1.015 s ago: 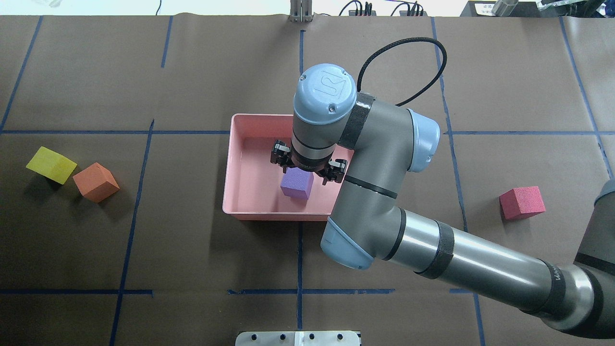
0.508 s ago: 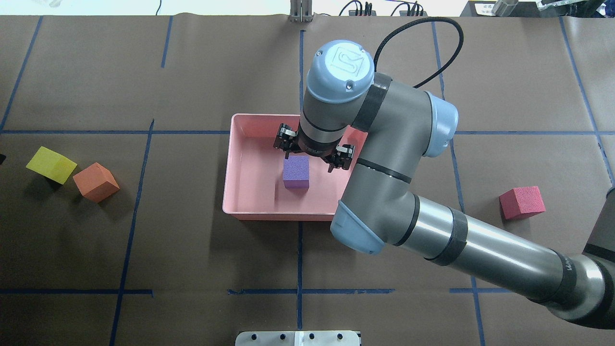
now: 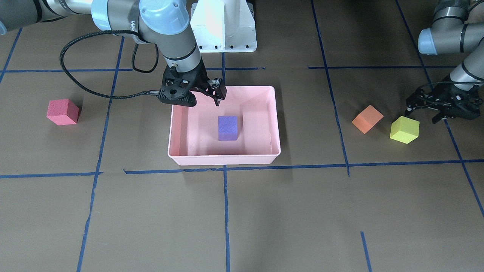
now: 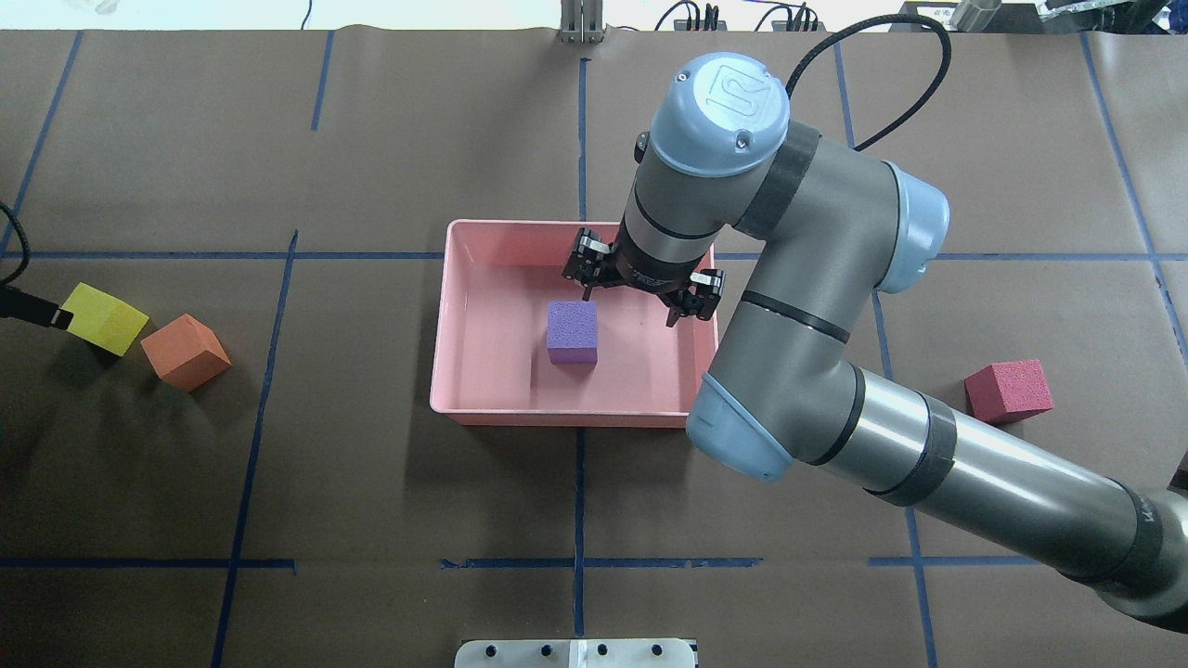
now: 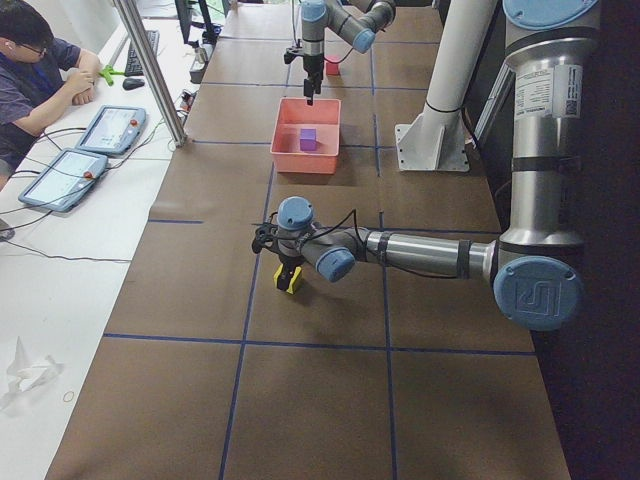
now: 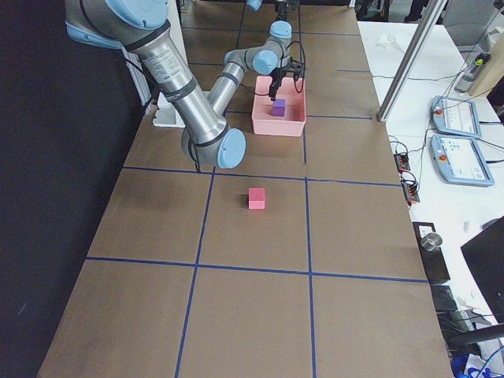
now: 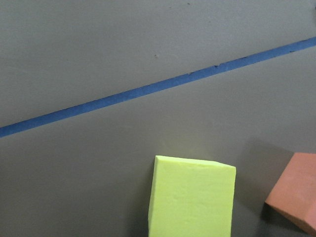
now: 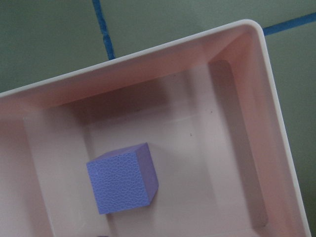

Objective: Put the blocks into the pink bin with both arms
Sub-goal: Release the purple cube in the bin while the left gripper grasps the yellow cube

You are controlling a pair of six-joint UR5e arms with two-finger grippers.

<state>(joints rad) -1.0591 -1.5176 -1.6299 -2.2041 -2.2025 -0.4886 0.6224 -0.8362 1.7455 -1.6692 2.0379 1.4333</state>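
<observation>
The pink bin [image 4: 483,227] stands mid-table, also in the front view [image 3: 223,160]. The purple block [image 4: 573,332] lies alone on the bin's floor [image 3: 227,127] [image 8: 122,178]. My right gripper [image 4: 631,304] hangs open and empty above the bin's far right part [image 3: 202,99], clear of the block. My left gripper [image 3: 421,115] is open just above and beside the yellow-green block [image 3: 404,129] [image 4: 102,317] [image 7: 192,200]. The orange block [image 4: 186,351] [image 3: 367,119] sits next to it. The red block [image 4: 1008,391] [image 3: 62,112] lies alone on the right side.
The white pedestal [image 3: 223,26] stands at the robot's edge behind the bin. My right arm [image 4: 928,464] stretches over the table between the bin and the red block. Blue tape lines [image 4: 580,482] cross the brown table cover. An operator [image 5: 30,80] sits beyond the far edge.
My right gripper has let go of the purple block, risen and moved far-right; the block now rests in the bin. My left gripper has come in at the left edge by the yellow-green block.
</observation>
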